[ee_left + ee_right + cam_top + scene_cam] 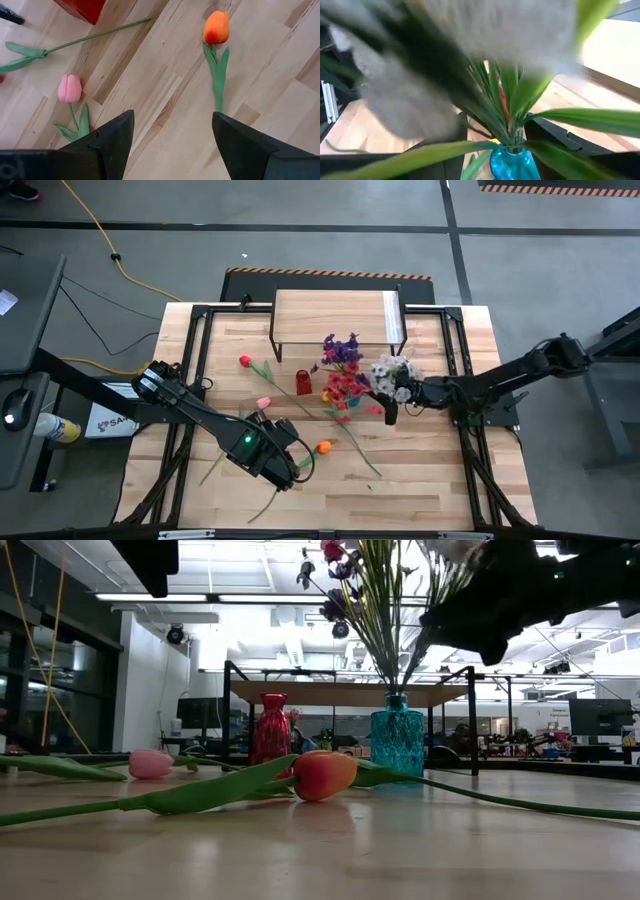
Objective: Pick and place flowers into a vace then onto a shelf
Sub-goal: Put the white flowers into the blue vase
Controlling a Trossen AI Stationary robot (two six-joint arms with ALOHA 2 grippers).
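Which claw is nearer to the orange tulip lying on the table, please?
The left claw is nearer, hovering open beside the orange tulip. The right claw is farther, up among the flowers in the blue vase.

Dark jointed arms — green light, wedge-shaped black fingers

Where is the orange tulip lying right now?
In the high view, the orange tulip lies flat on the tabletop, just right of the left gripper.
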